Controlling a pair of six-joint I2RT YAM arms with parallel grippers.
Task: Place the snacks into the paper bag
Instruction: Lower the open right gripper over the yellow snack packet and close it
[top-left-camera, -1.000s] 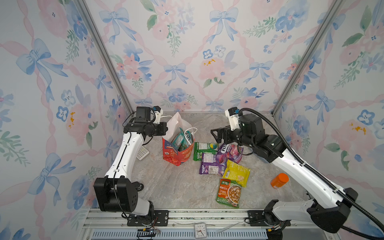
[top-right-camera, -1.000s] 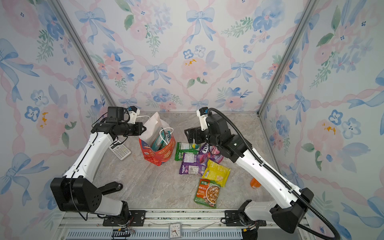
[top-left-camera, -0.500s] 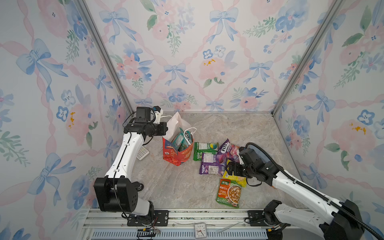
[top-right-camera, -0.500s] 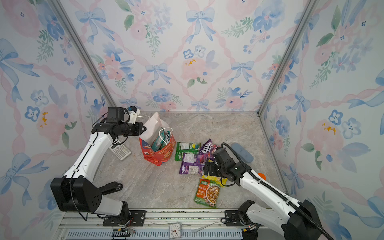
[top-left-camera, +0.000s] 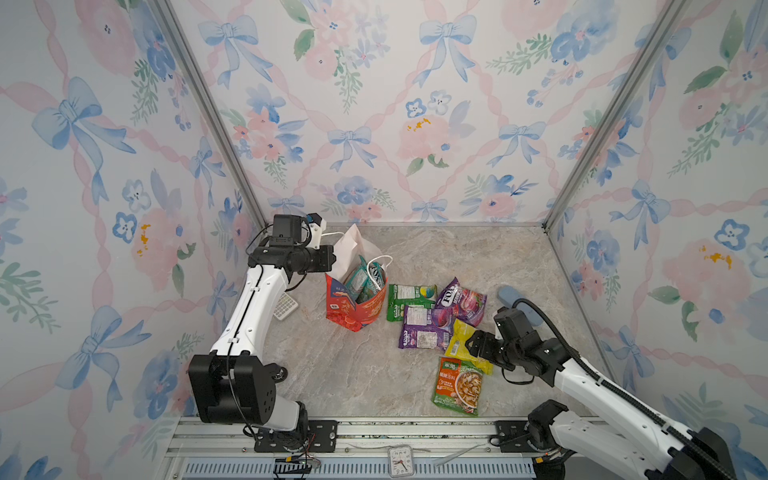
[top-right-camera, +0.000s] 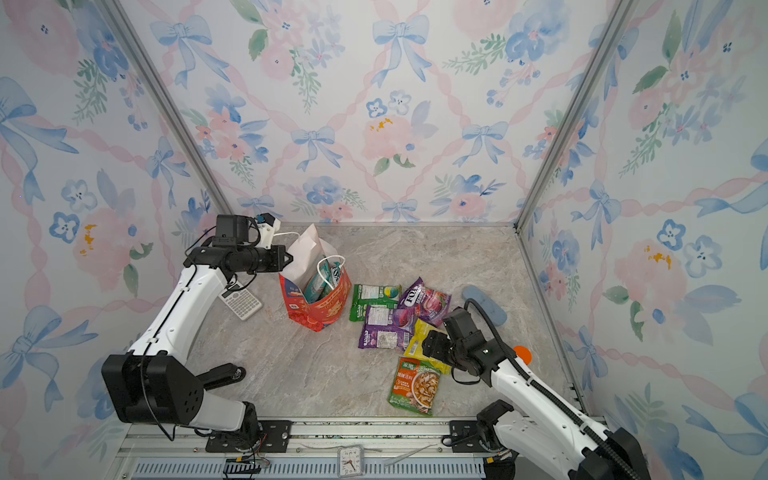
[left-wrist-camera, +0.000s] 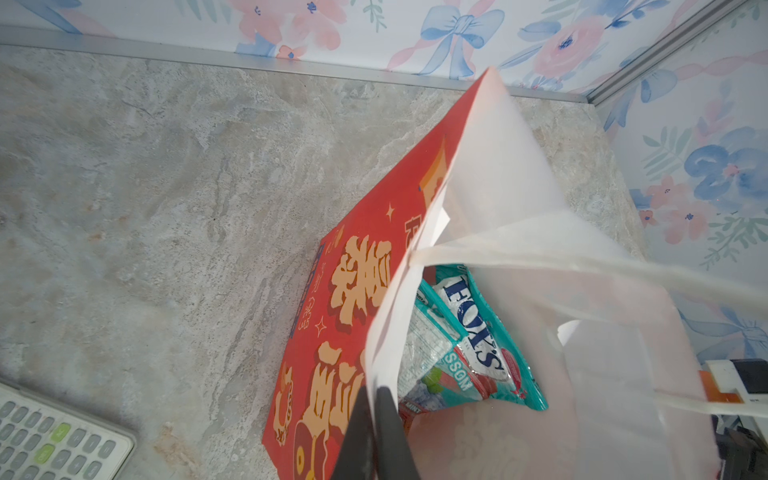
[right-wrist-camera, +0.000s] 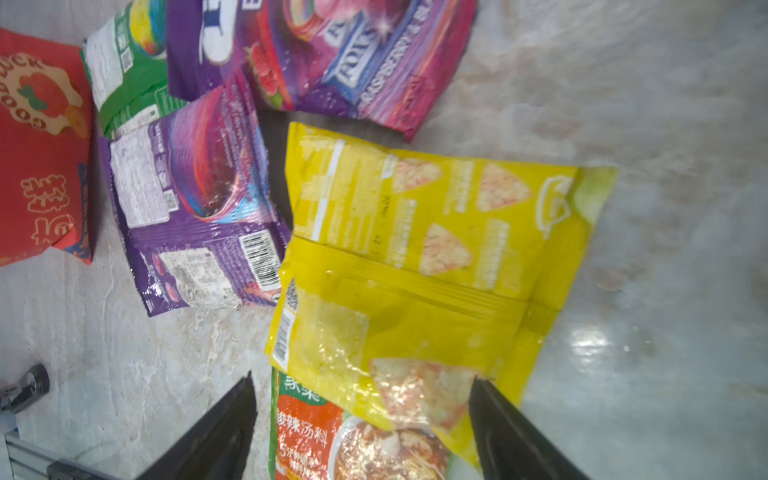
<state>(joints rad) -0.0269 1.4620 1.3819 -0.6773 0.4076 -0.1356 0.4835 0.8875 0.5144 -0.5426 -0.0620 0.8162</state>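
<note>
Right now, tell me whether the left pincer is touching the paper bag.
Touching. The left wrist view shows the left pincer shut on the white rim of the paper bag, with the paper pinched between its jaws.

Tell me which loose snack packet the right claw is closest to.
The yellow packet: the right gripper hangs open over its corner, which overlaps the soup packet. The purple packets and green packet lie farther off.

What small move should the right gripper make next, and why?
Probably lower a little and close on the yellow packet. The right gripper hangs open with its jaws on either side of that packet's end, and the left gripper holds the paper bag open by its rim. The yellow one overlaps a green and orange packet, so grip only the top one.
</note>
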